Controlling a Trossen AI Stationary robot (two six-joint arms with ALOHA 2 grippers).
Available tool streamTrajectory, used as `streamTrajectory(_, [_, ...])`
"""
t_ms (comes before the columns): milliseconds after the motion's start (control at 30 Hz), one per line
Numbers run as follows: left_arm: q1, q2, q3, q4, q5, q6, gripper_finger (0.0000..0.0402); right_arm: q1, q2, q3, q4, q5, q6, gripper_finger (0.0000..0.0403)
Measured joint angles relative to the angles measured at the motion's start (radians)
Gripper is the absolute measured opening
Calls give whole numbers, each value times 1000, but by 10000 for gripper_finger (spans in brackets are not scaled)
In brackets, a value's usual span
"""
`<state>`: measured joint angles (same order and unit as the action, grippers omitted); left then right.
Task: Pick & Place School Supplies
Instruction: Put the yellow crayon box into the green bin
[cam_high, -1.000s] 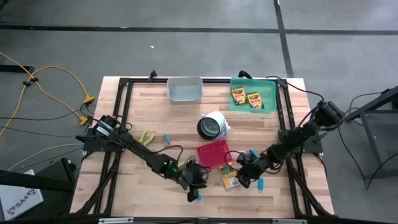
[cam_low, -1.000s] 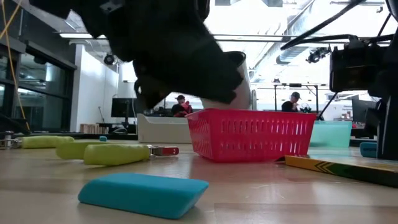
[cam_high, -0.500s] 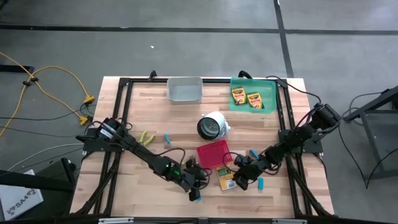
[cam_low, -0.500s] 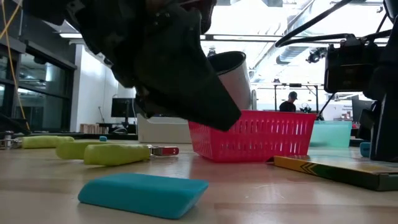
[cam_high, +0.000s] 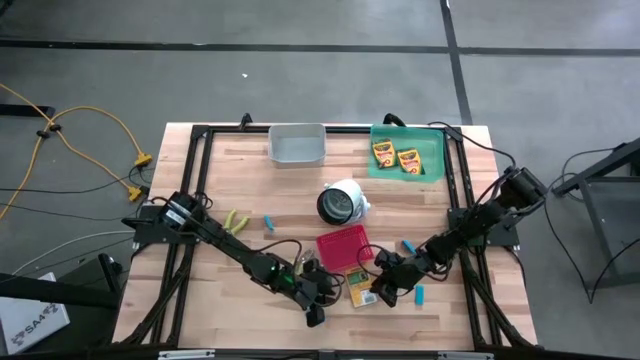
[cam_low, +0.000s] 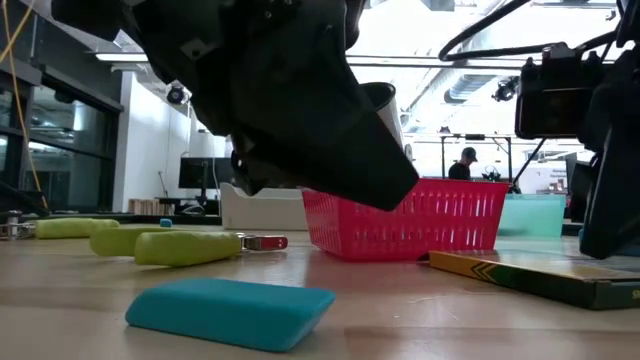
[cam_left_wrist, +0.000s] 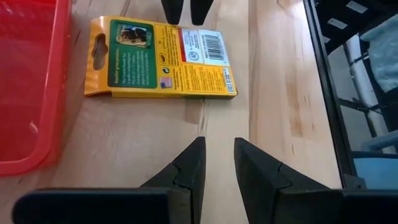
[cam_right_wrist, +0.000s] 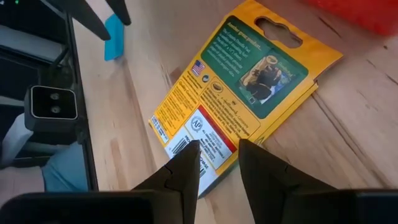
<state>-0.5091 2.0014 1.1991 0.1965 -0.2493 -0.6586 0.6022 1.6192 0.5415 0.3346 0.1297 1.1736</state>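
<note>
A yellow-and-green crayon box (cam_left_wrist: 160, 56) lies beside a red basket (cam_left_wrist: 25, 87).

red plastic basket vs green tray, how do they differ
The red plastic basket sits mid-table beside a loose yellow-and-green crayon box; the green tray sits at the far right corner. The basket looks empty from above, while the tray holds two crayon boxes. The basket has slotted walls; the tray's look solid. Both are open-topped containers.
</note>
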Motion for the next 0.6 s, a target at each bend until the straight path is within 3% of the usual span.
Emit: streamTrajectory(600, [11,0,5,47,32,33,82,0,10,2,32,-30,-18,103])
